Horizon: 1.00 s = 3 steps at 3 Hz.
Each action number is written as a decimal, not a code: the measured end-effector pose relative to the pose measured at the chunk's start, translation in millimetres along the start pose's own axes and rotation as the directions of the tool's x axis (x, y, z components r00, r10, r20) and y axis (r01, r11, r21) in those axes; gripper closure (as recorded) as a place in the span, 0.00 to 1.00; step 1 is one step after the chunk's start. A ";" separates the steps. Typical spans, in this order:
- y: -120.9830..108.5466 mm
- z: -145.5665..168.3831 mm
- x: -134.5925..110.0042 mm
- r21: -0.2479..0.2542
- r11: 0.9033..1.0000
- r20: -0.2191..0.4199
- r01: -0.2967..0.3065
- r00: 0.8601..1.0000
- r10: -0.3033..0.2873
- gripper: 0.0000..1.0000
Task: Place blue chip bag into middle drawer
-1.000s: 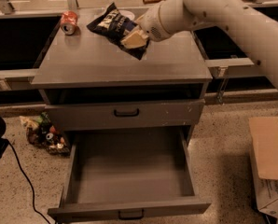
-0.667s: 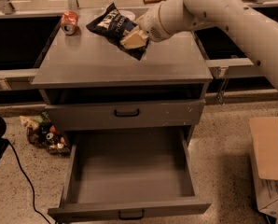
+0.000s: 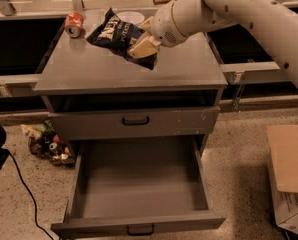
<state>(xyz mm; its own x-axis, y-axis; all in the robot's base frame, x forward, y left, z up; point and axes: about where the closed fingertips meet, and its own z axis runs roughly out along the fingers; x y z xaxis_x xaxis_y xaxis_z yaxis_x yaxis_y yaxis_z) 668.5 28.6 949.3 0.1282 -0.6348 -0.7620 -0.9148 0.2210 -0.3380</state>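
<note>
Jaws are clamped on the blue chip bag (image 3: 118,35). The gripper (image 3: 143,45) has it by the right-hand edge, and I can see the tan fingers (image 3: 138,49) pressed into the foil. The bag sits tilted over the cabinet top (image 3: 114,74), toward the rear and a bit left of centre, with its lower corner hanging down by the surface. I can't tell from here whether that corner touches the top or clears it.

The white arm (image 3: 239,6) comes in from the upper right, and its wrist sits just right of the bag.

A red soda can (image 3: 74,24) lies on its side at the back left corner of the top. It's near the bag but not touching it.

Below the top there's an open slot, then a closed drawer front (image 3: 179,121) with a black handle (image 3: 135,120).

Under that, the middle drawer (image 3: 139,184) is pulled right out toward the camera. I can see its flat grey floor, both side walls and the small dark handle on its front edge. The bag is well above and behind it, not over the opening.

On the floor there's a pile of litter (image 3: 46,143) left of the cabinet and a black cable (image 3: 24,189) running along the left side. A cardboard box (image 3: 289,169) sits at the right edge.
</note>
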 end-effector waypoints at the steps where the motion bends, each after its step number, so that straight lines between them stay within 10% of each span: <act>1: 44.0 -14.9 -3.3 -0.050 0.997 -0.002 0.062 0.998 -0.062 1.00; 3: 123.0 -21.1 67.2 -0.126 0.987 -0.106 -0.104 0.990 0.090 1.00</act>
<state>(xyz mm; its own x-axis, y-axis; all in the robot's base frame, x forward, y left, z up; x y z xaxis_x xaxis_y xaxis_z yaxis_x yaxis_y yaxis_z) 556.6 -2.5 868.2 0.0036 -0.6870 -0.7266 -0.9642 0.1903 -0.1847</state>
